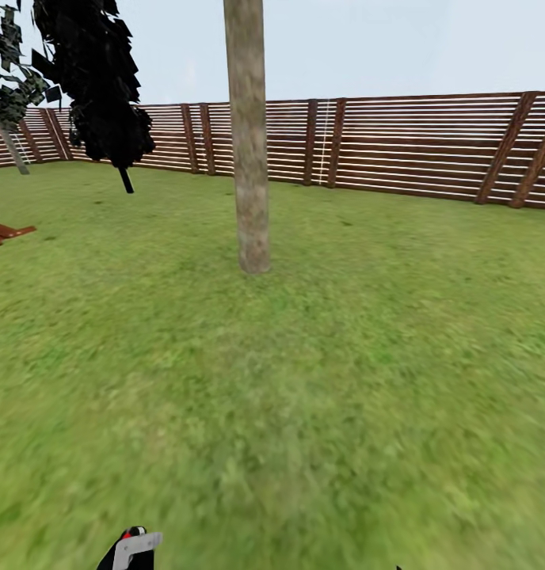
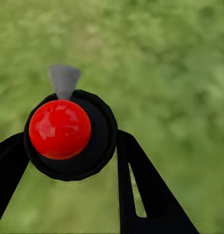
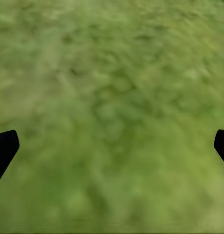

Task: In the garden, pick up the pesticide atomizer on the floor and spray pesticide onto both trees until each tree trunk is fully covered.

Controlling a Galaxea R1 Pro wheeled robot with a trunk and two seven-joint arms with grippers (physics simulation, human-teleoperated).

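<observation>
Left gripper clamps pesticide atomizer, bottom left of head frame | right gripper fingers spread wide over lawn | tree trunk upper centre, before fence.

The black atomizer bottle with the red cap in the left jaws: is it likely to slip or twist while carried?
The black round-bodied atomizer with a glossy red cap sits between the left gripper jaws, so it looks rigid. Its round, smooth body could probably rotate in the grip. The grey nozzle sticks out sideways, so a bump might turn it.
</observation>
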